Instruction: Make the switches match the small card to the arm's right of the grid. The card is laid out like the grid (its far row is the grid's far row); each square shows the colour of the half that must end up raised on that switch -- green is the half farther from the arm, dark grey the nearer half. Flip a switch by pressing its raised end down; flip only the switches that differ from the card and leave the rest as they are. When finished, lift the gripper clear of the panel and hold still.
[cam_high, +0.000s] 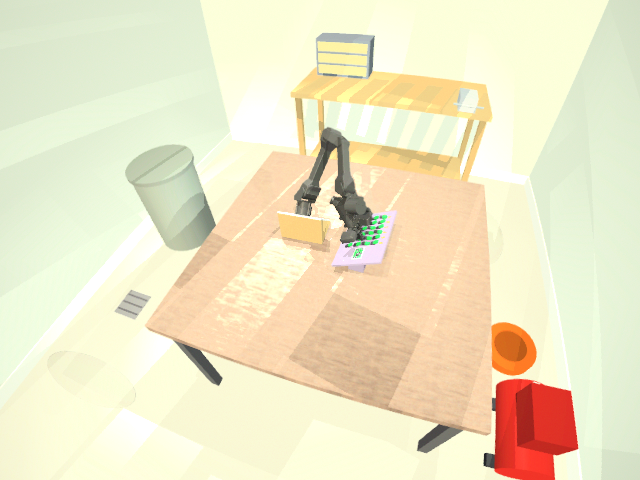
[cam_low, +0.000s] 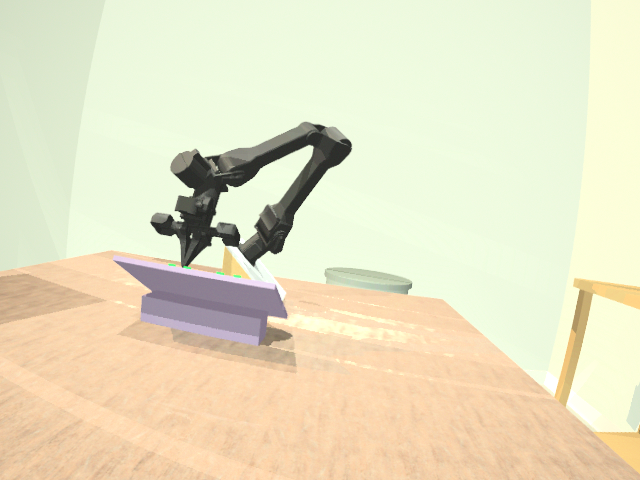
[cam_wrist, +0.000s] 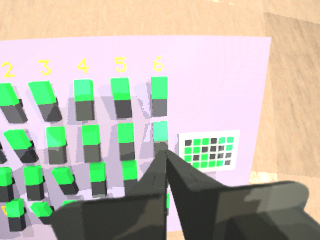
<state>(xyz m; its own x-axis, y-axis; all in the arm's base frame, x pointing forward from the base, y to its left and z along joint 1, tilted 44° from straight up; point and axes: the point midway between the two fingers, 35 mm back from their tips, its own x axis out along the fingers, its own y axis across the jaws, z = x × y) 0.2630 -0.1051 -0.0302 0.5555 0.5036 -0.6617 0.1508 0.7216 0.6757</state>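
The panel (cam_high: 382, 250) (cam_low: 206, 294) (cam_wrist: 220, 85) is set on the desk (cam_high: 320, 320) (cam_low: 361, 403) (cam_wrist: 295, 90), with the card (cam_high: 357, 253) (cam_wrist: 208, 151) placed beside the switches (cam_high: 373, 231) (cam_wrist: 85, 135).

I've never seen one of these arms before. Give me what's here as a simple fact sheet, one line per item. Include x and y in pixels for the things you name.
arm: black, bent above the table (cam_high: 361, 330) (cam_low: 392, 413)
gripper (cam_high: 347, 242) (cam_low: 185, 265) (cam_wrist: 166, 152): closed, nothing held, pointing down at the panel
panel (cam_high: 359, 259) (cam_low: 206, 294) (cam_wrist: 215, 75): pale purple, tilted, raised on a base
switches: rows of green and dark grey halves
column numbers in wrist view: 2 to 6, yellow
card (cam_high: 357, 253) (cam_wrist: 208, 150): white border, green and dark squares, beside the grid
contact with a switch: cannot tell
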